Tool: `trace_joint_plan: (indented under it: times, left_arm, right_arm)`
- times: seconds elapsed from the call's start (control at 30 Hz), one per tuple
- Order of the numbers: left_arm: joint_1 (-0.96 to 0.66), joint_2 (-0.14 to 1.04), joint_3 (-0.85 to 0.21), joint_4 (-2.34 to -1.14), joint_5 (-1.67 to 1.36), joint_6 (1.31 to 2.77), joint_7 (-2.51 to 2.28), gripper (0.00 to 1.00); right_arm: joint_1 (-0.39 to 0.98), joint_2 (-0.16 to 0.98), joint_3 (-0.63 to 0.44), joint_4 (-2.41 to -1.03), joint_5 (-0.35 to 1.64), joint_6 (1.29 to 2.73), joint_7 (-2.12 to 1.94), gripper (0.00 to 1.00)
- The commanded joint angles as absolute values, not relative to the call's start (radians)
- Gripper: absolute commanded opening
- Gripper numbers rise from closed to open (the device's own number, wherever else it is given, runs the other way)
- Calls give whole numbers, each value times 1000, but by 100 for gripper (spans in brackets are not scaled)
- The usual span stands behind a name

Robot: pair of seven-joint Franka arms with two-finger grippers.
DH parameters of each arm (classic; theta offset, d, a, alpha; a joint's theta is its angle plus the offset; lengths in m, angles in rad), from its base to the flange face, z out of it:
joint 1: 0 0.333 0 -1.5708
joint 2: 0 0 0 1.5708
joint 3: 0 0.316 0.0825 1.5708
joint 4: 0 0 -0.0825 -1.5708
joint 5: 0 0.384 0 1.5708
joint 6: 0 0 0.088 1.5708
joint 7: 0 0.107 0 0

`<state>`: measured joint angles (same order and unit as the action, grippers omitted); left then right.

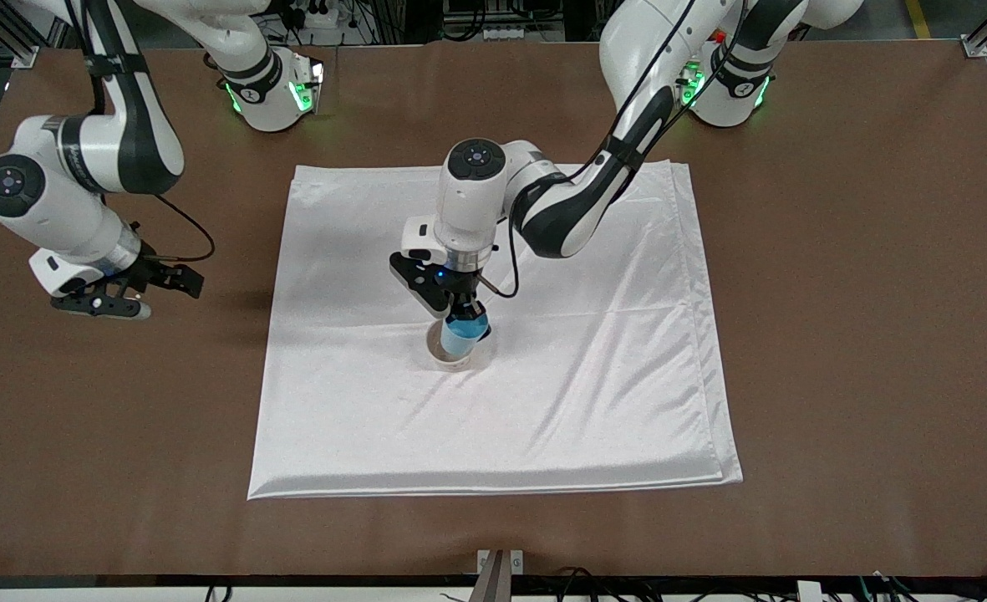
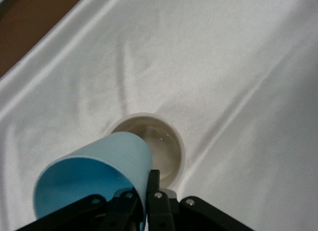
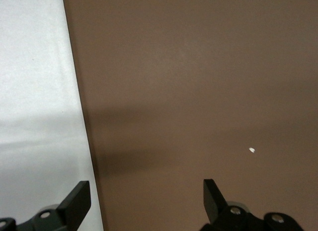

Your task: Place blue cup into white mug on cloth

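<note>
The blue cup (image 1: 465,331) is held in the closed fingers of the left end effector (image 1: 460,311) over the white mug (image 1: 453,354), which stands near the middle of the cloth (image 1: 543,376) on the brown counter (image 1: 861,334). From the front camera the mug is mostly hidden by the cup. In the left wrist view the mug's open mouth (image 2: 158,144) is seen plainly, and the cup (image 2: 94,174) is shown tilted, its narrow base pointed at that mouth and its wide rim toward the fingers (image 2: 153,189). The right end effector (image 1: 129,293) moves with its fingers spread wide and empty over bare counter beside the cloth's edge (image 3: 35,116).
</note>
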<state>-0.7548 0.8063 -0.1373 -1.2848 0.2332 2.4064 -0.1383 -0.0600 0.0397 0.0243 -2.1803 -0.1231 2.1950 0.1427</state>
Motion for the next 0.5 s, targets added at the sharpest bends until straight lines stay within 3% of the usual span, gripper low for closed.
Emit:
trace_joint_plan:
  times: [0.0, 0.47]
  left_arm:
    - [-758, 842, -135, -1247, 250, 2430, -141, 0]
    - [-759, 862, -135, -1249, 249, 2453, -144, 0]
  right_arm:
    - [-83, 12, 41, -2065, -112, 2017, 143, 100]
    - [-75, 15, 44, -1786, -71, 1720, 129, 100]
